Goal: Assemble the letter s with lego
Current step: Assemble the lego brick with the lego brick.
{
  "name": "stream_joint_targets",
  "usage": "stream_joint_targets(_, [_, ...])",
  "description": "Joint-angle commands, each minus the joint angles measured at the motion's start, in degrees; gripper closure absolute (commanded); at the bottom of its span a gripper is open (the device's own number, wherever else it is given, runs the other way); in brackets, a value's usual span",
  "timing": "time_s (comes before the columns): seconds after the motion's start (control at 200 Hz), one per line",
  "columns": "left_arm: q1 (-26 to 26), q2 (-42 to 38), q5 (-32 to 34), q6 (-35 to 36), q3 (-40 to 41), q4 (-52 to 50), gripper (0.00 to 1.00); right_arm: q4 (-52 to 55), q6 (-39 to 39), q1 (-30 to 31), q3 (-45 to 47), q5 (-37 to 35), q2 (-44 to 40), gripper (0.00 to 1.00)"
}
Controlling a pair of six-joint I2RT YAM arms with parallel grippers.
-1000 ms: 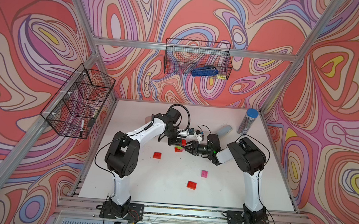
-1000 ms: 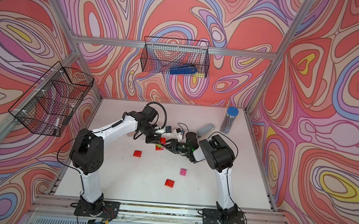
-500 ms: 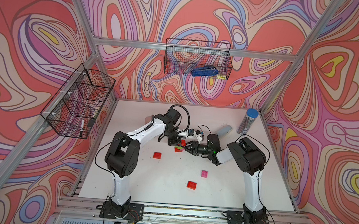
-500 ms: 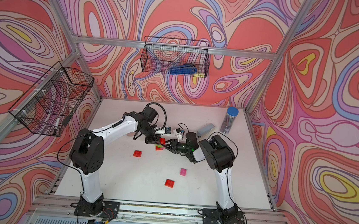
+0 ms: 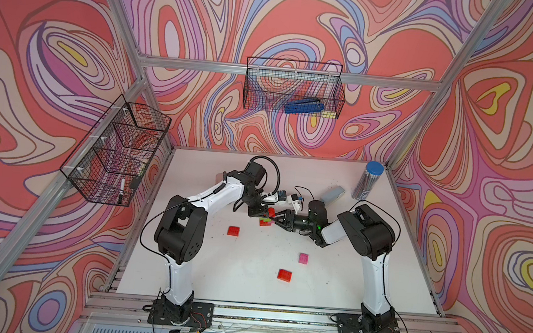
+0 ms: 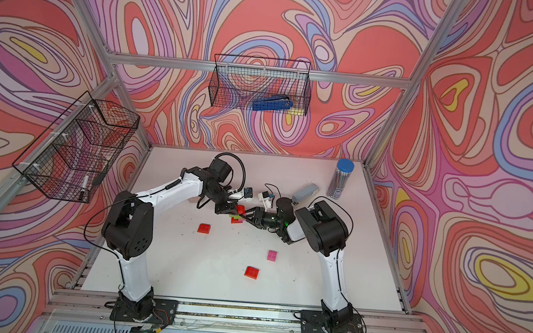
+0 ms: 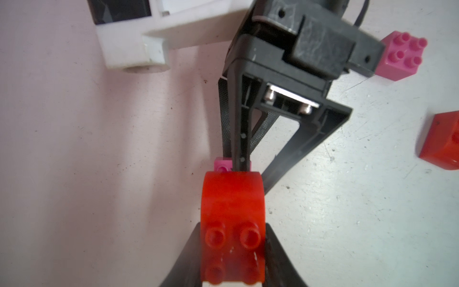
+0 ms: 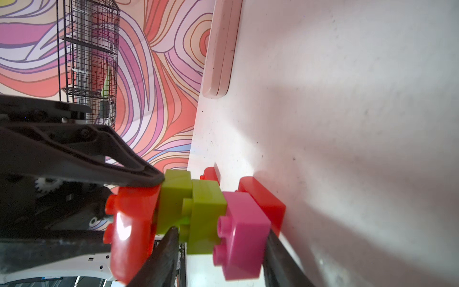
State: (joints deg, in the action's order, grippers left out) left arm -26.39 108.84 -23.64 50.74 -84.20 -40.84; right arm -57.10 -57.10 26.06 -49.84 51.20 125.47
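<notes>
In both top views, three loose bricks lie apart on the white desk (image 5: pixel 202 277): a near red brick (image 5: pixel 284 275), a far red brick (image 5: pixel 233 231) and a loose pink brick (image 5: pixel 304 258). The lego stack (image 5: pixel 265 222) stands in the middle of the desk. The left fingers (image 5: pixel 255 210) and the right fingers (image 5: pixel 282 217) meet there. At the back are one grey stapler (image 5: pixel 332 193) and one tube (image 5: pixel 368 180) with a blue lid. Two wire baskets hang on the walls, a side basket (image 5: pixel 118 151) and a back basket (image 5: pixel 293 89).

In the left wrist view, the left fingers (image 7: pixel 275 258) squeeze one top red brick (image 7: pixel 233 218) from both sides.

In the right wrist view, the stack has five bricks stuck together. There is the top red brick (image 8: pixel 134 231), two lime green bricks (image 8: pixel 206 218), one pink brick (image 8: pixel 243 236) and one bottom red brick (image 8: pixel 263 206) touching the desk. The right fingers (image 8: pixel 161 261) pinch the stack, one on a green brick and one on the pink brick. One pink case (image 8: pixel 218 49) lies by the wall.
</notes>
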Motion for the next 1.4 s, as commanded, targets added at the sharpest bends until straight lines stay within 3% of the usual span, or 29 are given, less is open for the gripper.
stream_joint_targets(0.0, [0.4,0.8,-0.2,-0.3,2.0,0.1,0.72,8.5,1.6,0.3,2.8,-3.5,3.3,0.48])
stream_joint_targets(0.541, [0.5,0.5,-2.0,-0.1,2.9,2.5,0.7,9.3,1.9,0.3,2.8,-3.8,3.8,0.49])
stream_joint_targets(0.942, [0.6,-1.6,-3.9,-1.3,1.9,3.1,0.53,10.4,1.8,0.4,2.1,-3.8,3.6,0.49])
stream_joint_targets(1.397, [1.0,-2.0,-4.7,-2.5,0.7,2.2,0.45,14.9,4.1,0.3,2.0,-6.0,3.4,0.45])
